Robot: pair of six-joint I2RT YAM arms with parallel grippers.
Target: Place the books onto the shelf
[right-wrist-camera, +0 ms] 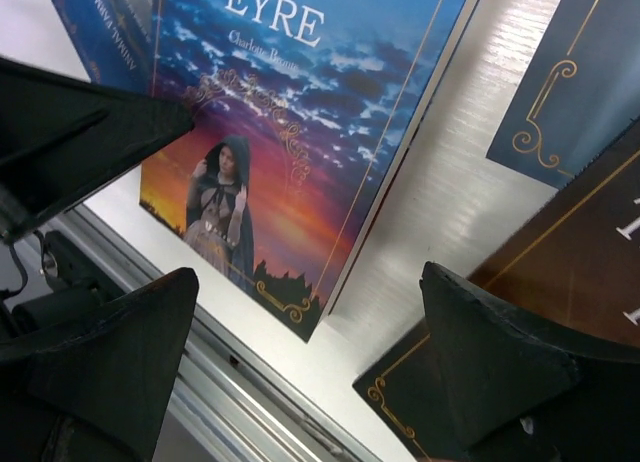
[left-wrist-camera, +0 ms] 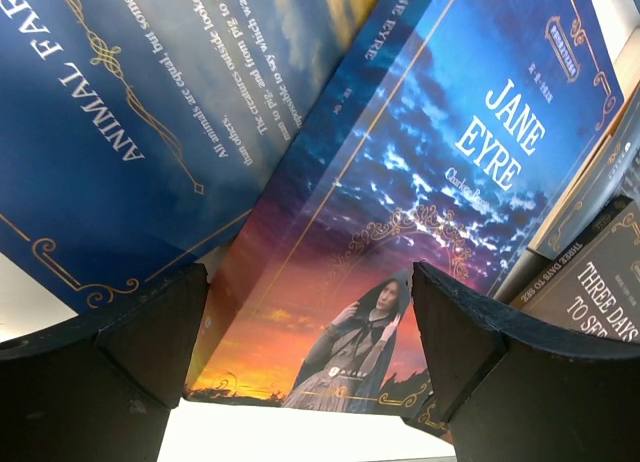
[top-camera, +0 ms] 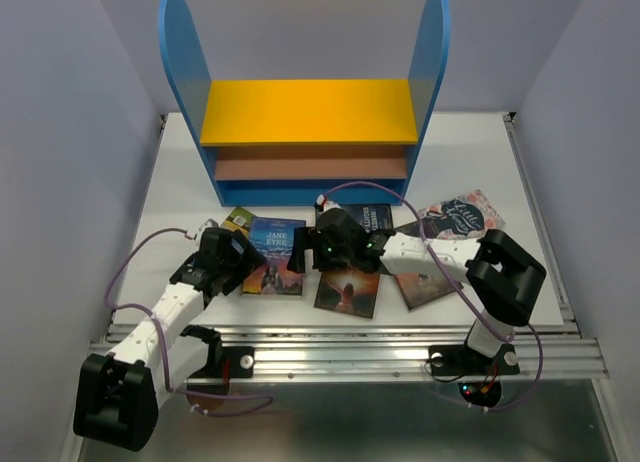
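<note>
The shelf [top-camera: 308,112] stands empty at the back, with blue sides and a yellow upper board. Several books lie flat in front of it. The Jane Eyre book [top-camera: 277,250] [left-wrist-camera: 420,212] [right-wrist-camera: 300,152] lies between both grippers. My left gripper [top-camera: 248,265] [left-wrist-camera: 310,332] is open, its jaws straddling that book's near lower edge without closing on it. My right gripper [top-camera: 302,254] [right-wrist-camera: 310,332] is open and hovers over the bare table just right of Jane Eyre. The Animal Farm book [left-wrist-camera: 130,112] lies to the left, partly under Jane Eyre.
A brown-covered book [top-camera: 348,290] [right-wrist-camera: 560,272] and another [top-camera: 425,284] lie near the front edge. A dark blue book [top-camera: 372,216] and a floral one [top-camera: 462,214] lie further back. "Three Days to See" [left-wrist-camera: 600,292] lies right of Jane Eyre. The metal front rail [right-wrist-camera: 230,382] is close.
</note>
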